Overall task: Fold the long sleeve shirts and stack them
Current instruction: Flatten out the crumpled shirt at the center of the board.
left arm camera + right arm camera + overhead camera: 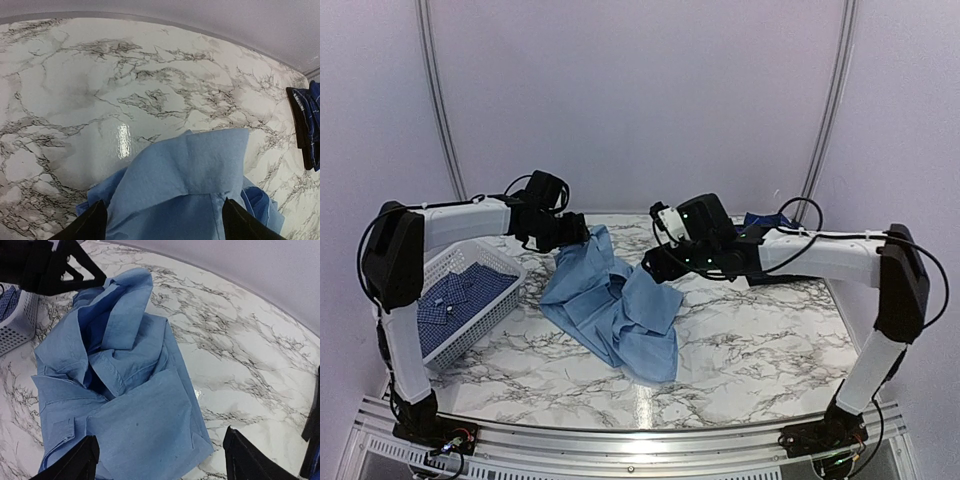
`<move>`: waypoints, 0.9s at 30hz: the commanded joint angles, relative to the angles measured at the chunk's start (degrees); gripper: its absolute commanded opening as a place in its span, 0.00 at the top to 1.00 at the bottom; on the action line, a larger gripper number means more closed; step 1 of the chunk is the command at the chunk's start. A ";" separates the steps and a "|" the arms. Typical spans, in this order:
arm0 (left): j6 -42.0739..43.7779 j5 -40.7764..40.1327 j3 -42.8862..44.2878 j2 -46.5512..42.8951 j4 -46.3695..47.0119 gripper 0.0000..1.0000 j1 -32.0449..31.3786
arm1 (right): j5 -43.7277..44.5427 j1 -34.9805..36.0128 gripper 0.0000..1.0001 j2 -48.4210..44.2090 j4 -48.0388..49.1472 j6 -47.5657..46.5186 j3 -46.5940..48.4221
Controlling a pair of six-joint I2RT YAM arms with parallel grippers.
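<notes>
Now both grippers are hanging open over the light blue shirt [610,305].

The light blue shirt is lying crumpled and loosely folded in the middle of the marble table [760,340], with its collar end pointing to the far side. The left gripper [567,233] is hovering at this collar end with its jaws spread wide, and the cloth is rising between its fingers [90,225]; I cannot tell if they are touching it. The right gripper [660,265] is hanging just beside the shirt's right edge, jaws also spread and holding nothing. The blue-and-white check shirt [460,300] is sitting in the white basket [470,260] at the left. The dark navy shirt [765,220] is lying at the far right, well apart from the light blue one.
</notes>
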 commanded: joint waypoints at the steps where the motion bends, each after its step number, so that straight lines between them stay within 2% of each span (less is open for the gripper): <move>1: 0.54 -3.70 -2.99 -5.99 -2.27 0.16 0.43 | -3.46 0.17 0.19 9.46 4.75 -11.03 7.69; 4: 0.94 -4.11 -4.69 -7.82 -2.30 0.12 0.43 | -4.12 0.20 0.20 15.25 4.32 -13.95 13.28; 10: 0.85 -2.64 -6.78 -11.46 -3.15 0.11 0.03 | -3.35 0.31 0.21 22.13 3.29 -16.11 19.67; 20: -0.37 -2.19 -12.58 -18.57 -3.80 0.10 -3.85 | -4.59 1.56 0.21 25.94 3.36 -16.03 21.30; 25: -1.64 -2.74 -15.09 -19.69 -3.72 0.10 -5.88 | -4.33 1.56 0.28 28.86 3.31 -15.04 24.40; 27: -2.29 -2.82 -15.75 -19.66 -3.74 0.10 -6.71 | -3.42 1.41 0.38 29.43 3.96 -14.19 24.71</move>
